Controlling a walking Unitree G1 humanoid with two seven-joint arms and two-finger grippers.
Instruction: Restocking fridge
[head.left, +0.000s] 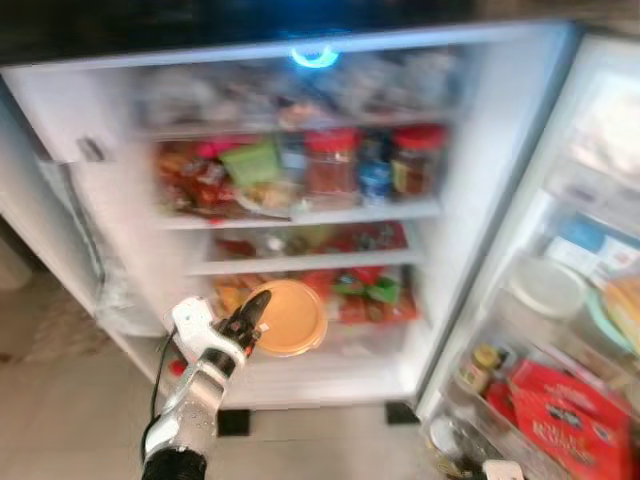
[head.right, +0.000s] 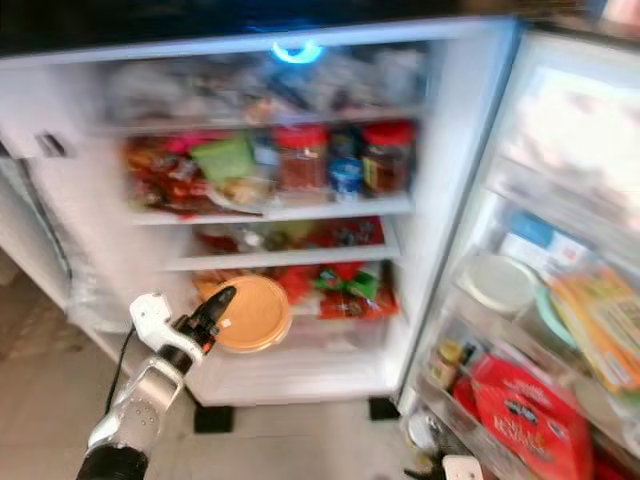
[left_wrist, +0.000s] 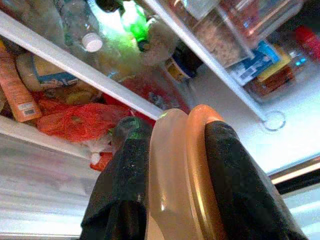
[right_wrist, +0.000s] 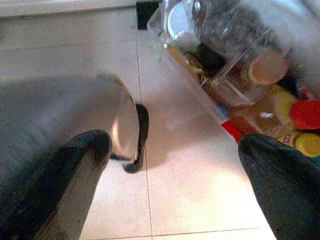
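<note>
The fridge (head.left: 470, 200) stands open in front of me. My left gripper (head.left: 252, 322) is shut on the rim of a round, flat orange container (head.left: 290, 318) and holds it on edge in front of the lowest shelf, before red and green packets (head.left: 375, 290). In the left wrist view both black fingers (left_wrist: 125, 170) clamp the container (left_wrist: 177, 175) between them. My right gripper (right_wrist: 177, 150) hangs open over the tiled floor beside the door bins, with nothing between its fingers.
Red-lidded jars (head.left: 330, 165) and packets crowd the upper shelves. The open door at the right carries a white tub (head.left: 545, 288), a red box (head.left: 570, 410) and small jars (head.left: 480, 368). A grey leg with a dark foot (right_wrist: 140, 135) is by the right gripper.
</note>
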